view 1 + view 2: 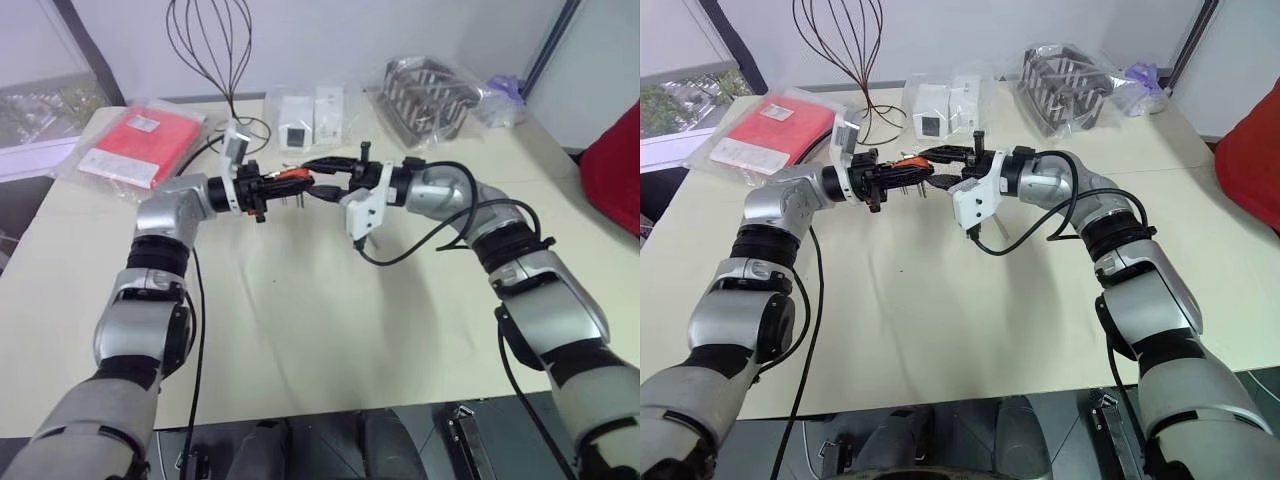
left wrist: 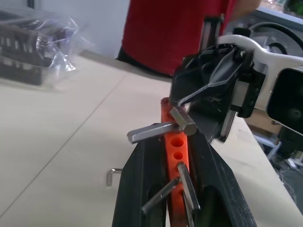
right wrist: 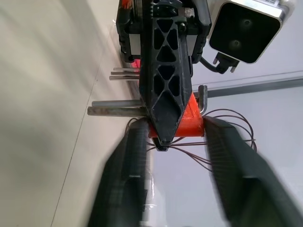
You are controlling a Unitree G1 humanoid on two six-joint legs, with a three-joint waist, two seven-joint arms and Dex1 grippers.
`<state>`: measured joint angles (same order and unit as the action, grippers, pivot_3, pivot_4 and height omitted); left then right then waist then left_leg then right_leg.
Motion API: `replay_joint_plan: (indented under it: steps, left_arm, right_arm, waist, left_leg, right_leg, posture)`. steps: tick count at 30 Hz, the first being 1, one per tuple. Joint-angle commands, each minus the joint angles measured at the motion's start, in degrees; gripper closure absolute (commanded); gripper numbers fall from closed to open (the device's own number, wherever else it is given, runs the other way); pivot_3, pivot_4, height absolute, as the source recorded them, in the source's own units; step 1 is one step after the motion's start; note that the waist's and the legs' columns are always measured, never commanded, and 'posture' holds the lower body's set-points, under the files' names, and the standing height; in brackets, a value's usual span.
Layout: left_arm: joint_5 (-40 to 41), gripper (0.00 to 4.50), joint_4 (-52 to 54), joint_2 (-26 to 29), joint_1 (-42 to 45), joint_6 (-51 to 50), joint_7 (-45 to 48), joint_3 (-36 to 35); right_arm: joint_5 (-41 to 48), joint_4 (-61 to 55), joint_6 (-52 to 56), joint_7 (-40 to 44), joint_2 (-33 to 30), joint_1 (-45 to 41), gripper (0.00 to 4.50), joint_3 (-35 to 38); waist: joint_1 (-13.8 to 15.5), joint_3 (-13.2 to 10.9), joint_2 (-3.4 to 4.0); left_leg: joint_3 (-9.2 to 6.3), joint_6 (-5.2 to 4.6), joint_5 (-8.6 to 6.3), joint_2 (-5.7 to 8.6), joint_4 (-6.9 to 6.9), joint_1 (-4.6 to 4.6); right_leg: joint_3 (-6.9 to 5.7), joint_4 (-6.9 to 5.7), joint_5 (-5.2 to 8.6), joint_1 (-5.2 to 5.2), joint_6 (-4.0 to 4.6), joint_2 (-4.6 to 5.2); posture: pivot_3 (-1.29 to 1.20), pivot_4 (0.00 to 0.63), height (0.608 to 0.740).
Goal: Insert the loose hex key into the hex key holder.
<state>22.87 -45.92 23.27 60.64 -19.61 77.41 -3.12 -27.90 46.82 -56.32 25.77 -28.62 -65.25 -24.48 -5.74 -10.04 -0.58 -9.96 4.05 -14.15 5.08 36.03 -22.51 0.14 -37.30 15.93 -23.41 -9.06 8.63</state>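
A: Left hand [image 2: 177, 189]?
B: Fingers clamped tight on the small orange plastic hex key holder [image 2: 176, 142], held level in the air above the far middle of the cream bench [image 1: 300, 330]. Short grey keys stick out of the block sideways.

A: Right hand [image 3: 173, 156]?
B: Facing the left one, tip to tip. Fingers stand apart, one on either side of the holder's end and the left fingertip, gripping neither.

A: The loose key?
B: A thin L-shaped silver-grey metal hex key [image 2: 196, 93]. The right hand's fingers don't pinch it; what it rests on, cannot tell.

A: Anything else?
B: Flat red packet in clear plastic [image 1: 140, 140] at the far left corner.
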Motion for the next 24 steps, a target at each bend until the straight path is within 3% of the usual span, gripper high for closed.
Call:
replay_joint_plan:
  steps: [1,2,6,8,11,12,14,19,24]
  left_arm:
    - [-1.07,4.50,3.82,1.23,-0.94,1.39,-0.15,0.04]
    - [-1.10,4.50,5.21,1.49,-1.63,1.10,-0.07,0.25]
    - [-2.05,4.50,10.51,2.77,-5.01,1.37,-0.14,1.06]
    - [-2.11,4.50,13.94,3.50,-7.38,1.16,-0.58,1.29]
    - [-1.08,4.50,22.39,3.69,-11.91,-0.78,-4.14,0.65]
    - [-2.18,4.50,25.39,3.93,-13.88,0.08,-5.61,1.29]
    - [-4.78,4.50,29.68,4.68,-17.46,2.94,-6.99,3.28]
    - [-2.39,4.50,40.12,4.11,-26.11,-2.06,-11.36,3.47]
    - [-2.94,4.50,44.88,2.85,-32.19,-2.70,-16.24,4.24]
  right_arm:
    - [1.42,-1.38,2.28,2.53,-1.43,0.97,0.60,0.89]
    - [2.47,-1.57,3.62,3.32,-1.92,1.85,0.01,1.67]
    - [7.37,-2.77,9.06,5.66,-3.31,6.47,0.01,4.98]
    - [13.43,-4.89,18.62,8.80,-2.40,9.92,0.01,8.55]
    - [23.51,-13.56,46.50,14.16,-0.48,15.36,0.01,15.09]
    - [27.21,-16.21,60.14,13.60,0.68,15.84,0.01,18.13]
    - [29.92,-19.97,74.25,14.26,0.75,16.82,0.01,20.39]
    - [32.76,-29.22,91.34,16.32,-0.36,20.34,0.01,21.12]
    - [31.87,-30.90,97.52,14.69,-0.20,20.14,0.01,20.24]
  waist:
    - [0.01,0.00,0.00]
    - [0.10,0.00,0.00]
    - [0.22,0.00,0.00]
    - [0.19,0.00,0.00]
    - [0.23,0.00,0.00]
    - [0.24,0.00,0.00]
    - [0.32,0.01,0.03]
    - [0.96,0.03,0.06]
    - [2.07,0.04,0.06]
  left_leg:
    - [0.00,0.00,0.00,0.00,0.00,0.00]
    - [0.00,0.00,0.00,0.00,0.00,0.00]
    - [0.00,0.00,0.00,0.00,0.03,0.00]
    - [0.00,0.00,0.00,0.00,0.03,0.00]
    - [-0.01,-0.01,0.00,-0.02,0.05,0.00]
    - [-0.01,-0.01,0.00,-0.02,0.05,-0.01]
    - [-0.01,-0.01,-0.01,-0.03,0.05,-0.01]
    - [0.00,-0.07,-0.04,-0.02,0.06,-0.01]
    - [0.06,-0.09,-0.06,-0.01,0.12,0.00]
  right_leg:
    - [0.00,0.00,0.00,0.00,0.00,0.00]
    - [0.00,0.00,0.00,0.01,0.00,0.00]
    - [0.00,0.00,0.00,0.04,0.00,0.01]
    - [0.00,0.00,0.00,0.04,0.00,0.01]
    - [0.00,-0.03,-0.01,0.07,0.00,0.01]
    - [0.00,-0.03,-0.01,0.06,0.00,0.02]
    - [0.01,-0.05,-0.01,0.06,0.01,0.02]
    - [0.02,-0.04,-0.01,0.04,0.01,0.04]
    - [0.06,-0.07,-0.01,0.04,0.01,0.06]
  posture:
    - [0.00,0.150,0.740]
    - [0.00,0.150,0.740]
    - [0.00,0.150,0.740]
    - [0.00,0.150,0.740]
    - [0.00,0.150,0.740]
    - [0.00,0.150,0.740]
    - [0.00,0.150,0.740]
    - [0.00,0.150,0.740]
    - [0.00,0.150,0.740]
